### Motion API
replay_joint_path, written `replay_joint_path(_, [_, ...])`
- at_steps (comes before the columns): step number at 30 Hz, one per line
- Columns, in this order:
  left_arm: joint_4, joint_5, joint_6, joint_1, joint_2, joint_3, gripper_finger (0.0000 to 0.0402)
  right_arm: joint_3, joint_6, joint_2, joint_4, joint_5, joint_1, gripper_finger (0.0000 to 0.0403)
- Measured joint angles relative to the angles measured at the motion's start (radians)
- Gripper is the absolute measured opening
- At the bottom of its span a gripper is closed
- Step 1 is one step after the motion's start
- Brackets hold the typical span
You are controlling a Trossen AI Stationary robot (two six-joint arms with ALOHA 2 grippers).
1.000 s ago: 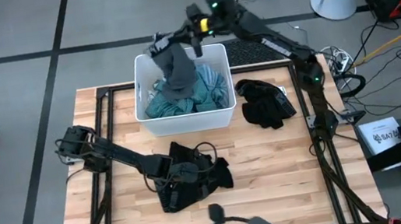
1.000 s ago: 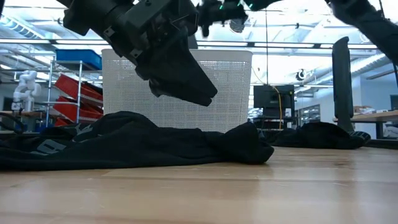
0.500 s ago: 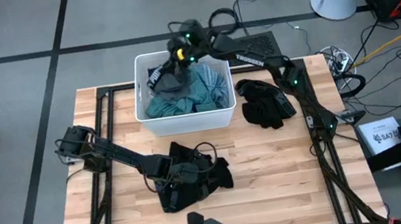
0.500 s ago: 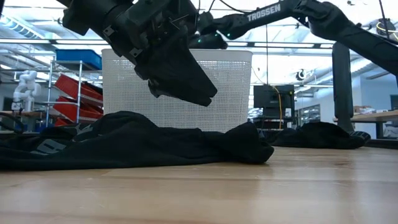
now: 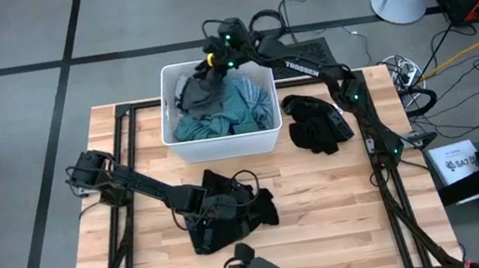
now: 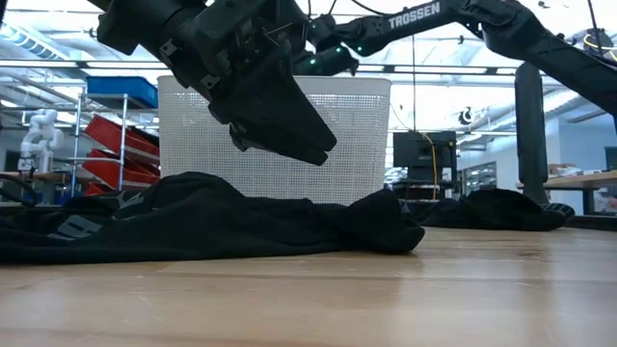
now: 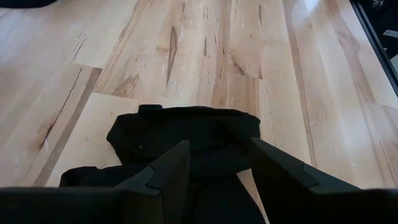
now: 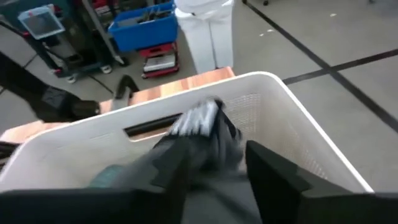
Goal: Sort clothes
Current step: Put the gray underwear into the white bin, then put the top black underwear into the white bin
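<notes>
The right gripper is over the back of the white bin, its fingers spread apart either side of a dark grey garment that lies on top of the bin's contents. Whether the fingers touch the cloth cannot be told. Under the grey piece a teal garment fills most of the bin.

The left gripper hangs just above a black garment spread on the near middle of the table. Its fingers are parted, with nothing between them; the black cloth lies flat on the wood below, as the low view confirms.

A second black garment sits in a heap on the table just right of the bin, apart from both grippers.

In the right wrist view the bin's rim and the grey garment with a pale patch show close ahead.
</notes>
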Motion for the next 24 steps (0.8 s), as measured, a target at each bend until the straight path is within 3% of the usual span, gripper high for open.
replay_joint_path(6, [0.002,0.0,0.0,0.0,0.0,0.0,0.0175,0.0,-0.032,-0.086,-0.093,-0.044,0.0,0.0204])
replay_joint_path(12, [0.013,0.006,0.007,0.007,0.0,0.0,0.0175,0.0,-0.078,-0.242,-0.309,-0.052,0.004,0.0216])
replay_joint_path(18, [0.038,0.055,0.007,0.027,0.0,0.0,0.0175,0.002,-0.136,-0.389,-0.635,-0.116,0.038,0.0211])
replay_joint_path(24, [0.092,0.092,0.048,0.035,0.0,0.0,0.0175,0.001,-0.254,-0.449,-1.114,-0.188,0.146,0.0211])
